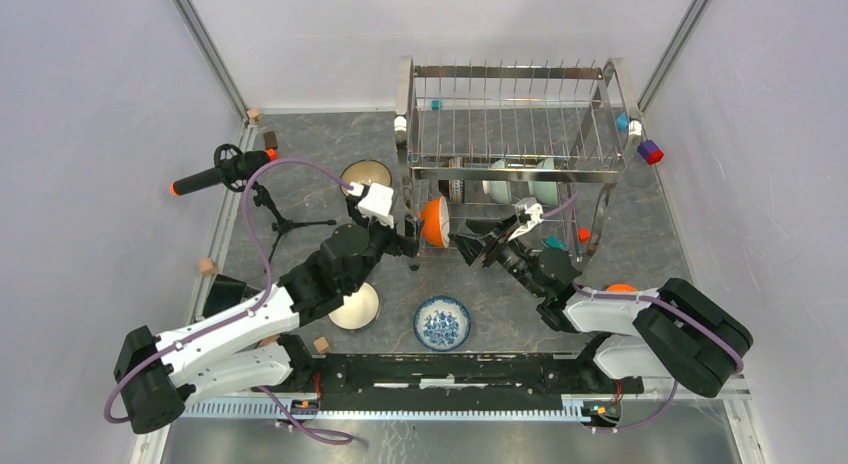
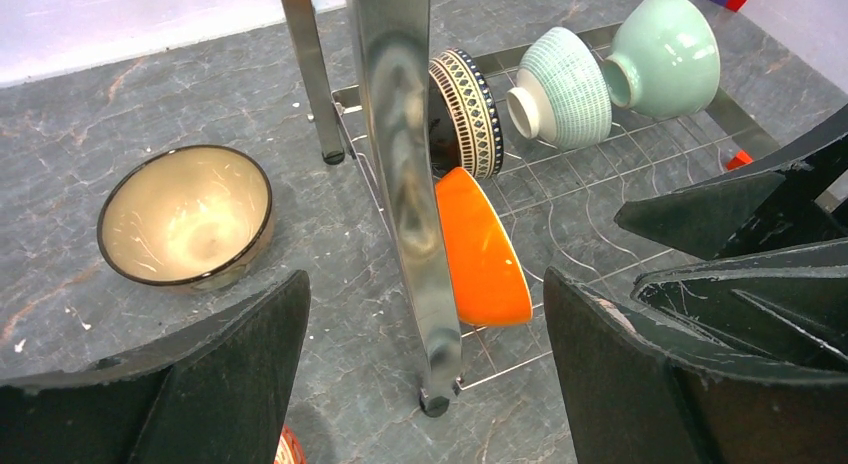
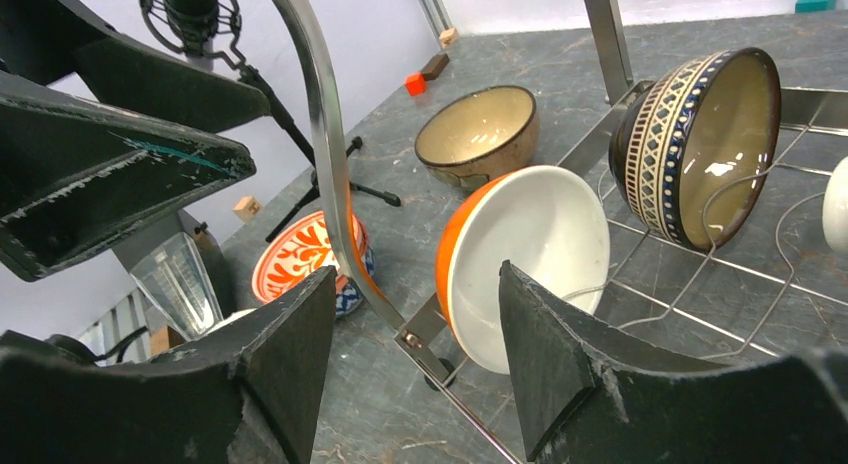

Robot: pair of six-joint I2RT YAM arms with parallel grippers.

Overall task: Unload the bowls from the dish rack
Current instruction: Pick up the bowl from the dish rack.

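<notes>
Flanking orange bowl: left hand, right hand, both wide, empty. Risk: left closing on rack leg, hands clashing, bowl tipping off.

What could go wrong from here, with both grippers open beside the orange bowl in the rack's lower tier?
1. The dish rack's chrome leg stands between the left gripper and the orange bowl; closing might clamp the leg or shove the rack.
2. The right gripper faces the same bowl from the other side, so the two grippers could collide.
3. The bowl stands on edge near the dark patterned bowl; a nudge may tip one against the other.
</notes>
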